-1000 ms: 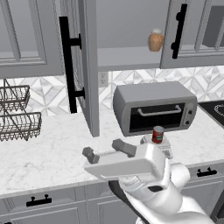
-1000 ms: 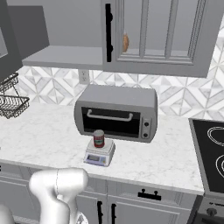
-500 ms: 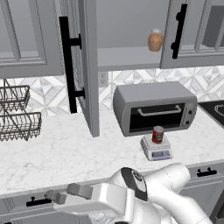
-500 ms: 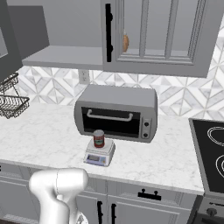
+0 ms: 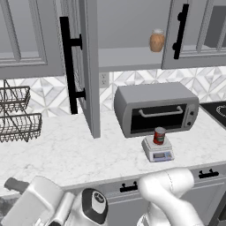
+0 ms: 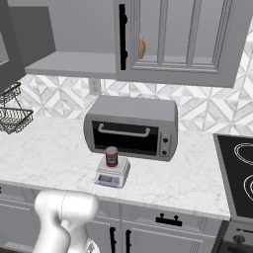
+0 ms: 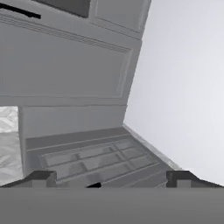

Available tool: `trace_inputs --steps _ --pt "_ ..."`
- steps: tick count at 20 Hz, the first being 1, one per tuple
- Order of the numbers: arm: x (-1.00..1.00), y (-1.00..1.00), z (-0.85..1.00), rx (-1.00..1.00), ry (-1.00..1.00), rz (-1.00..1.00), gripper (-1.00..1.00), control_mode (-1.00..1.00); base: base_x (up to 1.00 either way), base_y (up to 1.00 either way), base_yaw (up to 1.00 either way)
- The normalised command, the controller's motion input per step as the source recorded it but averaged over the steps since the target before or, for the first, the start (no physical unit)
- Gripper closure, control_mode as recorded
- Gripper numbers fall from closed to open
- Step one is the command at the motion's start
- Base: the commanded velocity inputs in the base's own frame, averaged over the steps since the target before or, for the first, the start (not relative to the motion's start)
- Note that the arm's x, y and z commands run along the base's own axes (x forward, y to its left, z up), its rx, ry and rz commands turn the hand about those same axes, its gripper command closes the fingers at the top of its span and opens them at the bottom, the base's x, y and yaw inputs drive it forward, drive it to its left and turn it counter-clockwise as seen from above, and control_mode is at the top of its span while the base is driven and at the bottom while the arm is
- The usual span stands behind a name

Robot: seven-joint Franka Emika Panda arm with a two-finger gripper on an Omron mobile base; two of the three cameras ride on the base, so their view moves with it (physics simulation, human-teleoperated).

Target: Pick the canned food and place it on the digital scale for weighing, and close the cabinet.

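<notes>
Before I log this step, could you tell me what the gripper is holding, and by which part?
Nothing: the gripper is open and empty; the canned food stands on the digital scale.

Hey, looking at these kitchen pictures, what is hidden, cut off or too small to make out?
- Digital scale display: too small to read in both base views.
- Brown jar: mostly hidden by the closed cabinet door's edge in the right base view.
- Open cabinet door: cut off by the left edge in the right base view.
- Stovetop: cut off by the right edge.
- Gripper: just the tips of its open fingers rise at the hand view's bottom.
- Canned food label: too small to read.
</notes>
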Motion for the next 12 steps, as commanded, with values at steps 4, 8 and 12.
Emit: trace_inputs --steps 4,8,12 --pt "0.39 0.84 -0.26 0.31 0.35 -0.11 -1.0 -1.0 0.0 0.0 0.0" --pt "0.83 0.4 -0.78 0.27 0.05 -0.25 -1.0 -1.0 0.0 0.0 0.0" --pt "1.0 0.02 -1.0 0.21 0.01 -0.26 -1.0 -1.0 0.0 0.0 0.0"
